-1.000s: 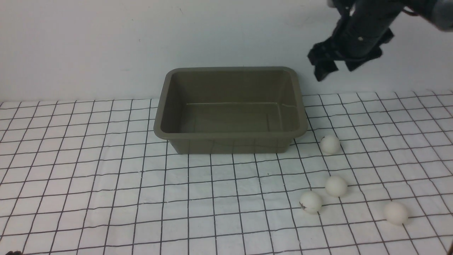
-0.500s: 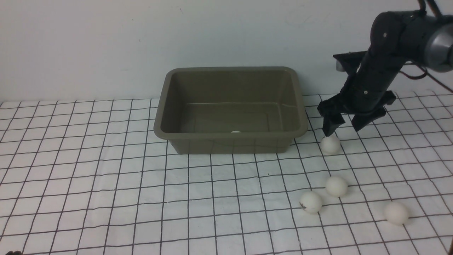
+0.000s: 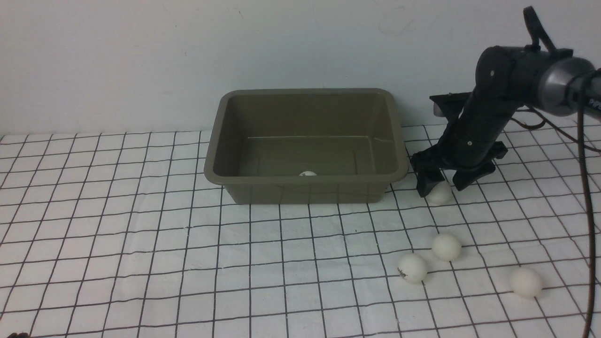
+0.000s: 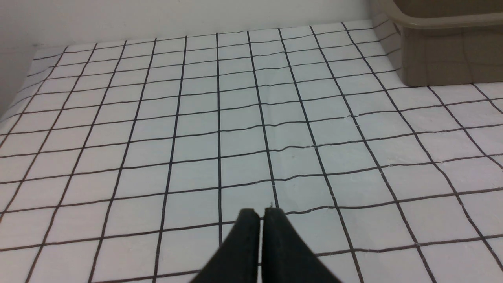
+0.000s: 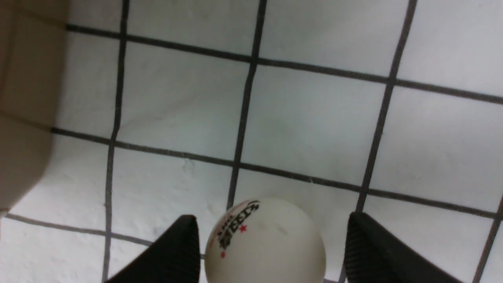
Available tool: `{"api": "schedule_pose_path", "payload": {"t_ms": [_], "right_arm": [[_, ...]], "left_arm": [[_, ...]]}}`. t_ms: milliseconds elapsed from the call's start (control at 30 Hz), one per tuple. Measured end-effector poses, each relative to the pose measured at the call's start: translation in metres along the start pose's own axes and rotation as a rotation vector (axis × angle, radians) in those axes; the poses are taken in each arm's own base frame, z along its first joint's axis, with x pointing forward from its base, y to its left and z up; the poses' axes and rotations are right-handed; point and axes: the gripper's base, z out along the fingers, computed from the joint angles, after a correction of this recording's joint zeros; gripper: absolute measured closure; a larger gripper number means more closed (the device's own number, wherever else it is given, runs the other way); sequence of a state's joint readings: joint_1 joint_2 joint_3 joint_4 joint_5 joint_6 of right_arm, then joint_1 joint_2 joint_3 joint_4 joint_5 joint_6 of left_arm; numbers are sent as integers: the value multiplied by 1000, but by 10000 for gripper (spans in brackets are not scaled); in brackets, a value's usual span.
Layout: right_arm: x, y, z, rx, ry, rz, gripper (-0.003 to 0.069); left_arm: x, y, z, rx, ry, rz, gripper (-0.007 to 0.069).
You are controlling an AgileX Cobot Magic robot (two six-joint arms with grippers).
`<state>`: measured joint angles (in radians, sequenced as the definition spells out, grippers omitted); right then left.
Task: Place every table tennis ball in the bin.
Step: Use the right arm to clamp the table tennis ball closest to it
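From the front, my right arm bent down from the right, the right pincer (image 3: pixel 439 185) spread over a white ball (image 3: pixel 440 194) on the checked cloth (image 3: pixel 141 234), just right of the bin (image 3: pixel 305 179). Another ball (image 3: pixel 308 173) lay inside the bin; three loose balls (image 3: pixel 446 247) (image 3: pixel 412 268) (image 3: pixel 526 282) lay nearer me.

On my left wrist view, the left pincer (image 4: pixel 261 214) was pressed together above the cloth.

On my right wrist view, the fingers (image 5: pixel 180 251) flanked the white ball (image 5: pixel 265 243), not closed on it; it was matte, with a dark logo and red stars.
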<state>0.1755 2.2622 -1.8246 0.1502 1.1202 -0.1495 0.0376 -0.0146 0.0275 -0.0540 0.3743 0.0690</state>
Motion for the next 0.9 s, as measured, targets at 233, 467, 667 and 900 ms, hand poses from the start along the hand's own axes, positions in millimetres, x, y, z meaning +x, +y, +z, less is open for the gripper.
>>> {"api": "schedule_pose_path", "payload": {"t_ms": [233,467,667,900], "right_arm": [[0,0,0,0,2,0,298],[-3,-2,-6,29,18,-22,298],[-41,3,-67,30,-175,-19,298],[-57,58,-102,-170,-316,-95,298]], "left_arm": [[0,0,0,0,0,0,629],[0,0,0,0,0,0,629],[0,0,0,0,0,0,629],[0,0,0,0,0,0,629]]}}
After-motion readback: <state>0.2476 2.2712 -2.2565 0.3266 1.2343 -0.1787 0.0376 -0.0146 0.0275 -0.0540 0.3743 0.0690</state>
